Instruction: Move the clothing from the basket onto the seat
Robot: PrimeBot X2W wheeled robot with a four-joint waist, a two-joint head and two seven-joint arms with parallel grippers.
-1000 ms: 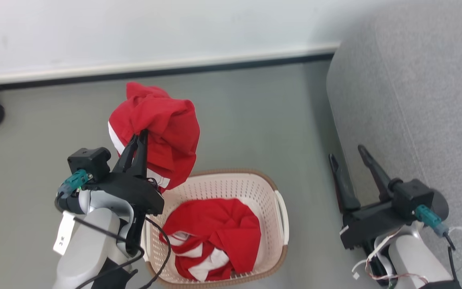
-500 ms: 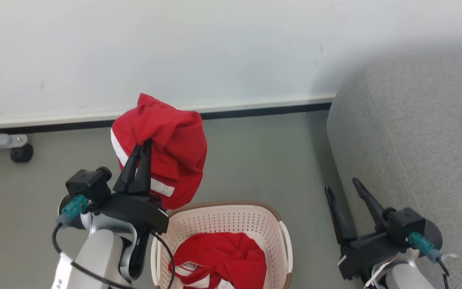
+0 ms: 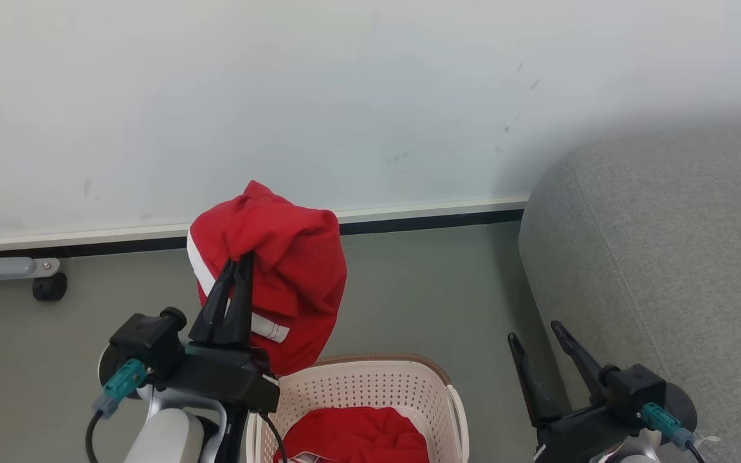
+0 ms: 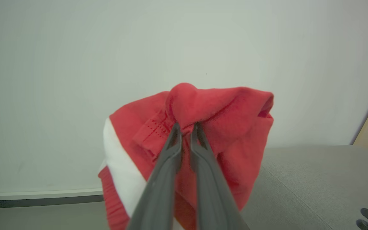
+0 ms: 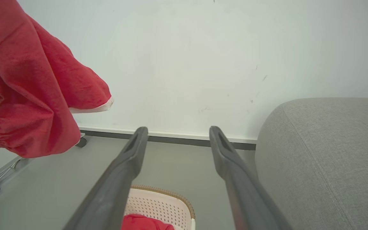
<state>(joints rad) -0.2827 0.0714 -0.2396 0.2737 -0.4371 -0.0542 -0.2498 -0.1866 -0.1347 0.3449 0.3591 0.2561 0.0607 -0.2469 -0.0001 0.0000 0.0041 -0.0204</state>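
Head view: left gripper (image 3: pixel 240 260) clenched on a bunched fold of a red garment (image 3: pixel 293 270) with a white stripe. The garment is lifted in the air and hangs above the left back rim of the basket (image 3: pixel 380 360). The cream perforated basket with brown rim sits on the grey floor (image 3: pixel 422 289), with more red clothing (image 3: pixel 357 437) inside. Grey sofa (image 3: pixel 666 257) stands at right. Right gripper (image 3: pixel 534 331) is spread wide and empty, between basket and sofa, fingers up. Black caster (image 3: pixel 49 287) at far left by the baseboard.

Left wrist view: fingers pinched nearly together on a red seam, white panel at lower left, white wall behind.

Right wrist view: fingers apart, basket corner below, lifted garment at upper left, sofa at right.
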